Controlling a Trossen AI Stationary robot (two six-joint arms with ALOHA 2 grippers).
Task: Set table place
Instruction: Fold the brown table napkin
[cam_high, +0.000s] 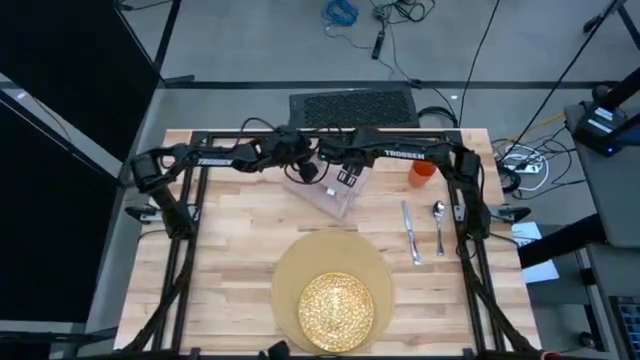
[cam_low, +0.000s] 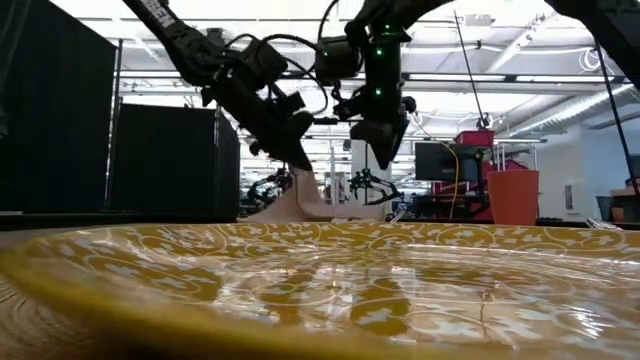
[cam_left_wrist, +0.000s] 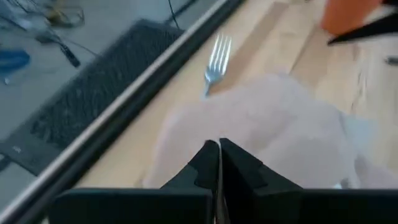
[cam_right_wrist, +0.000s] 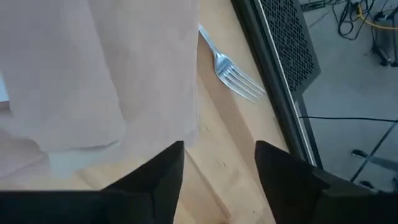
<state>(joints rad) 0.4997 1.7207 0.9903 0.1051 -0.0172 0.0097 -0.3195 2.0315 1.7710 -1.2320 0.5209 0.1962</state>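
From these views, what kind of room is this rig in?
Likely a robotics lab or workshop, not a dining room. The table stands on a bare concrete floor strewn with loose cables, and the low view shows monitors and black partitions under an open industrial ceiling.

My table (cam_high: 230, 270) carries a tan placemat (cam_high: 290, 262), napkin (cam_high: 335, 195), fork (cam_right_wrist: 231, 70), knife (cam_high: 410, 232), spoon (cam_high: 439, 225) and orange cup (cam_high: 423, 172).

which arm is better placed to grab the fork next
Likely the right. Its gripper is open with the fork just ahead, while the left gripper is shut on the napkin.
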